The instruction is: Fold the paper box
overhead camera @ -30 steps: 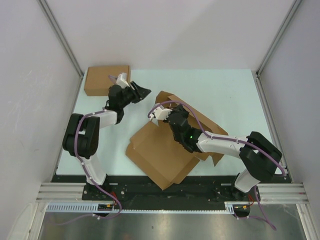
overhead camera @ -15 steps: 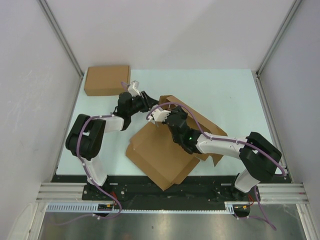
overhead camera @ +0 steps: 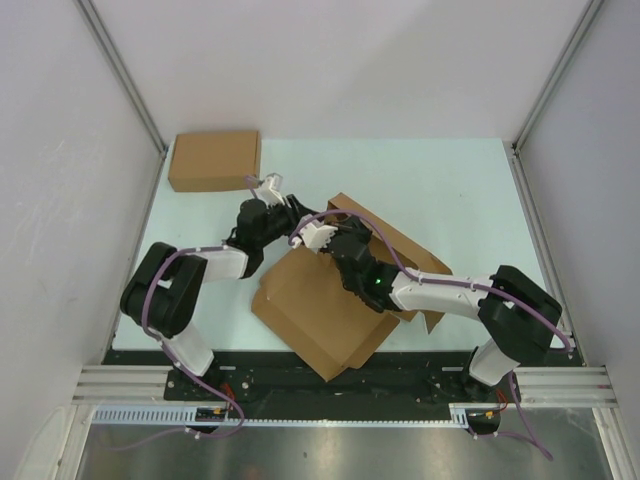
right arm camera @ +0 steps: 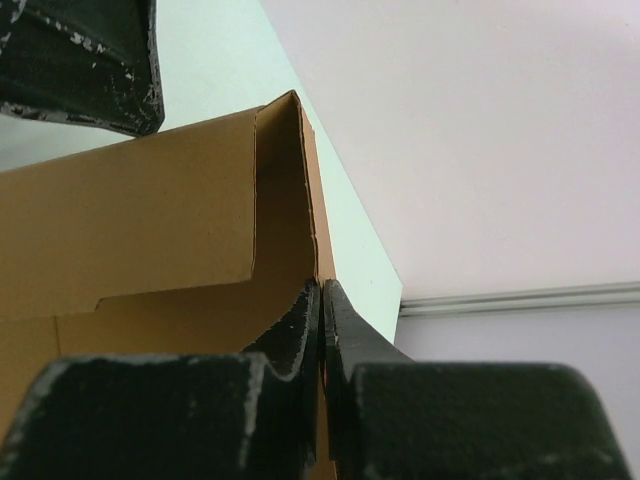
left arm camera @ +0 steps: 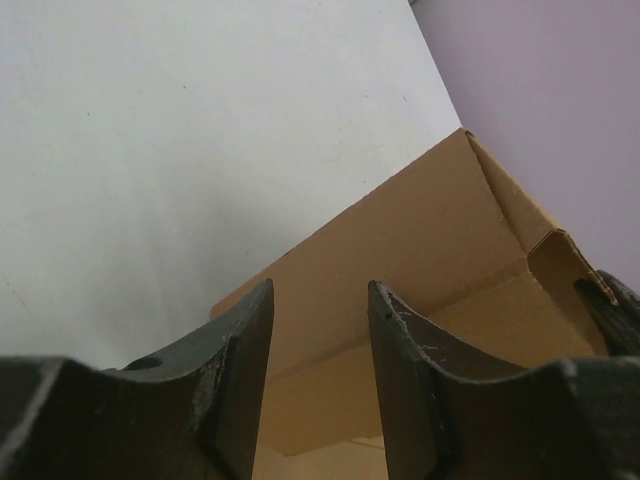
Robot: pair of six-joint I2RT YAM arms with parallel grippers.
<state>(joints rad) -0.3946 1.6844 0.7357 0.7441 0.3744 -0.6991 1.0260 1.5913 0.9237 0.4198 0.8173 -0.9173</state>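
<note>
The right pincer (right arm camera: 321,292) is pinching a raised flap of the paper box (overhead camera: 318,312). The left pincer (left arm camera: 320,295) is hanging half open beside it.

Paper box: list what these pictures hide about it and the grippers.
Top view: the black-and-white right arm covers the middle of the brown die-cut cardboard paper box.
Top view: whether the left gripper touches the raised flap is too small.
Left wrist view: dark fingers and the bottom edge cut off the box's lower part.
Right wrist view: the right gripper's shut fingers hide how much card they pinch.
</note>
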